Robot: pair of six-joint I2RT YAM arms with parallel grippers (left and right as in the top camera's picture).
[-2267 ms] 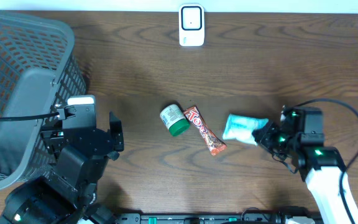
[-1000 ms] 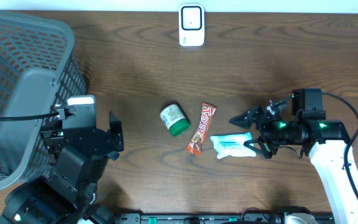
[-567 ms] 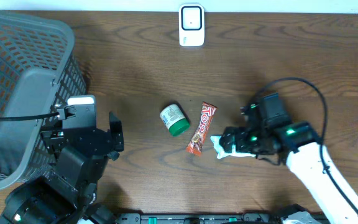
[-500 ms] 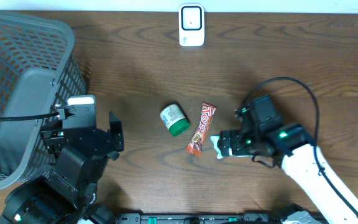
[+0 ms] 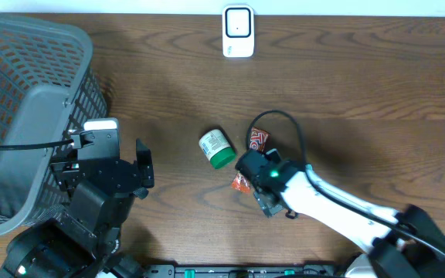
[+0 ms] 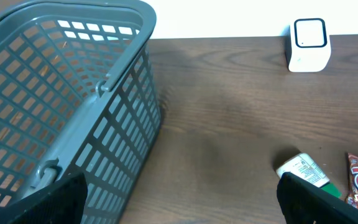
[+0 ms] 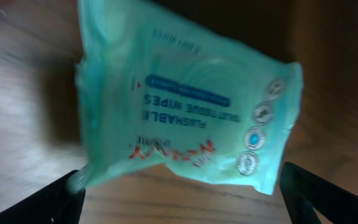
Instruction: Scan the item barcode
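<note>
Since half a second ago, the right arm (image 5: 338, 208) has swung further left across the table (image 5: 346, 93). Its head now sits near the table's middle, over the spot where the wipes packet lay, and it covers the middle of the candy bar (image 5: 257, 139). From overhead the packet is hidden beneath that head.

Nearest the robot, the right wrist view shows the right gripper (image 7: 180, 202) with its two fingers spread wide, one dark tip in each lower corner of the view. The wipes packet (image 7: 185, 112) lies flat on the wood just ahead of them, pale teal with its printed face up and the lettering upside down to the camera. This view is blurred. Whether the left tip touches the packet's lower corner cannot be told, and no clamping is visible.

At the near left, the left gripper (image 6: 182, 208) is likewise spread apart and holds nothing. It is well clear of the items.

At mid-table, the green-capped bottle (image 5: 217, 149) lies on its side just left of the candy bar. The bar's two ends show on either side of the right arm's head.

Further left stands the grey basket (image 5: 22, 116), tilted.

At the far edge, the white scanner (image 5: 238, 31) stands upright, well apart from the packet.
</note>
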